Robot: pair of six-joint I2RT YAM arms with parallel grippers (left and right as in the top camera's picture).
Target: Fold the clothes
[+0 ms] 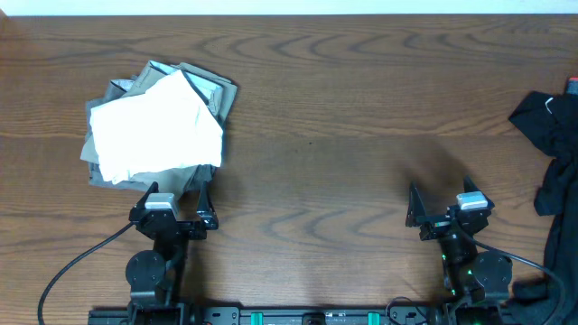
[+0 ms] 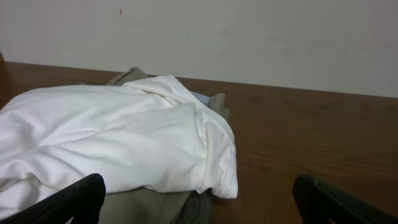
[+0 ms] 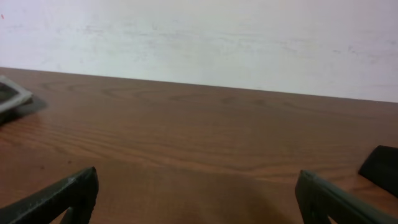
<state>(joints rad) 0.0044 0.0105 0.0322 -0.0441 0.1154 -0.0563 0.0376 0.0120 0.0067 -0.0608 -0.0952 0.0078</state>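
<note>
The clothes, a white T-shirt (image 1: 153, 126), lie in a rumpled heap at the table's left. In the left wrist view the T-shirt (image 2: 118, 137) fills the left half, with a hemmed edge hanging at its right end. My left gripper (image 1: 179, 190) stands open just in front of the heap's near edge. Its open fingers frame the shirt's lower edge (image 2: 198, 186) without touching it. My right gripper (image 1: 440, 191) is open over bare wood at the front right. There is nothing between its fingers (image 3: 196, 177).
Khaki and grey trousers (image 1: 212, 90) lie under the shirt and stick out at the back and right (image 2: 155, 208). A black garment (image 1: 555, 144) is bunched at the table's right edge and shows at the right (image 3: 380, 165). The wooden table (image 1: 343, 135) has a pale wall behind it.
</note>
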